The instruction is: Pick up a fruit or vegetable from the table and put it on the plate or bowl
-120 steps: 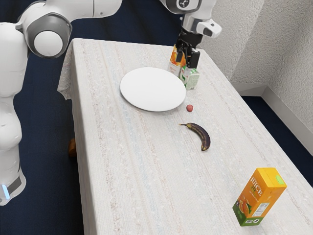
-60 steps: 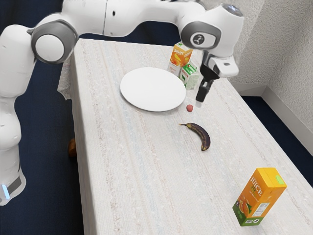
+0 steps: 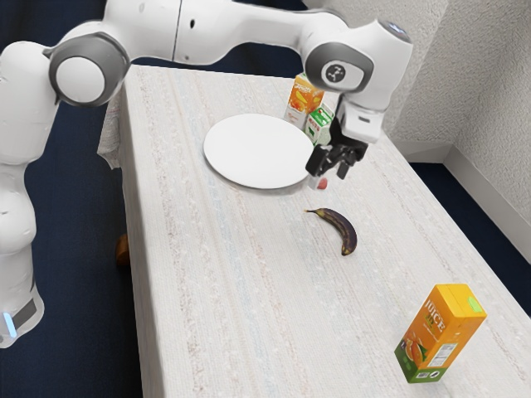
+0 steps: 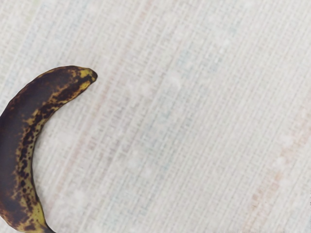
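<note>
Since the small red fruit (image 3: 323,181) lies on the table (image 3: 216,290) just beside the plate's (image 3: 257,149) near rim, keep your open, empty gripper (image 3: 330,168) centred above it, descend straight, and stay clear of the banana (image 3: 342,230) nearer the camera.

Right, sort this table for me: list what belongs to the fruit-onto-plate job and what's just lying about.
Belongs to the job:
- small red round fruit
- dark spotted banana
- flat white round plate
- black two-finger gripper, open above the red fruit

Just lying about:
- tall orange juice carton at the near corner
- orange carton behind the plate
- green-and-white carton beside it
</note>
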